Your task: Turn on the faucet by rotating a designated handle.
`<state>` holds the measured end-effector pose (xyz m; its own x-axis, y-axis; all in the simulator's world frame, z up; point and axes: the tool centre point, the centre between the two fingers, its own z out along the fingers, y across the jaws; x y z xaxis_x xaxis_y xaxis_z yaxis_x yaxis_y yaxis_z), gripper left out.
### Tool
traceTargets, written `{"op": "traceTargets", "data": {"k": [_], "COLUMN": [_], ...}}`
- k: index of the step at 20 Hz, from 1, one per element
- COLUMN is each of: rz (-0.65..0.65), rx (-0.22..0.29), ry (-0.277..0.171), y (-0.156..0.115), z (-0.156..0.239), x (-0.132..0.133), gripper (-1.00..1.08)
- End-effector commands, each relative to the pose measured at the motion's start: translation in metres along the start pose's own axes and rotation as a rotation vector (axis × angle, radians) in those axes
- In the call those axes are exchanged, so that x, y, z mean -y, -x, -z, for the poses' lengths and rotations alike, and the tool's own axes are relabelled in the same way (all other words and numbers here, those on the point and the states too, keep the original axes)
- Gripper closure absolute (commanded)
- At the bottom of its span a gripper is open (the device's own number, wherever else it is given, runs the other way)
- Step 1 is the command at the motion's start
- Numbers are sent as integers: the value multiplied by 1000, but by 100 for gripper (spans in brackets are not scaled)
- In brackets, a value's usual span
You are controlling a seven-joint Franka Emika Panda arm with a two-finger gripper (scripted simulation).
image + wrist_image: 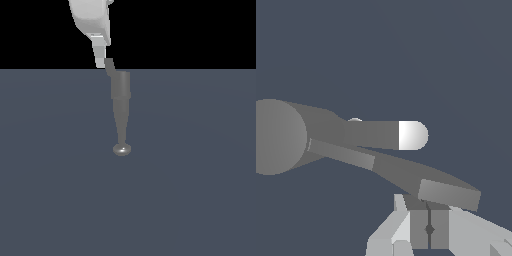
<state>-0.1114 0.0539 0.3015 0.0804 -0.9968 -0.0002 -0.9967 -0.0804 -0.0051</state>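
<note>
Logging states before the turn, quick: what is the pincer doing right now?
Pincer: fingers look pressed together, at the handle's wide end; whether it grips anything cannot be told.

In the exterior view the hand [102,62] is cut off by the top edge and covers at most the tip of the handle [109,64], so its grip cannot be told.

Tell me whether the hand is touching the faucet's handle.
Cannot tell. In the wrist view the handle's wide end overlaps the hand, hiding any gap. In the exterior view a fingertip meets grey faucet parts, but the contact is unclear.
</note>
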Motion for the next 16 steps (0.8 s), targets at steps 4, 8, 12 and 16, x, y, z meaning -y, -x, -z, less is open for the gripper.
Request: {"op": "traceTargets", "data": {"k": [4, 8, 12, 16], "rz": [-12, -13, -15, 14], "rx": [0, 0, 0, 0], "ry": [2, 3, 5, 1], "y": [-37, -62, -85, -70], "z": [-1, -1, -1, 0], "x": [-1, -1, -1, 5], "gripper": [108, 108, 108, 108]}}
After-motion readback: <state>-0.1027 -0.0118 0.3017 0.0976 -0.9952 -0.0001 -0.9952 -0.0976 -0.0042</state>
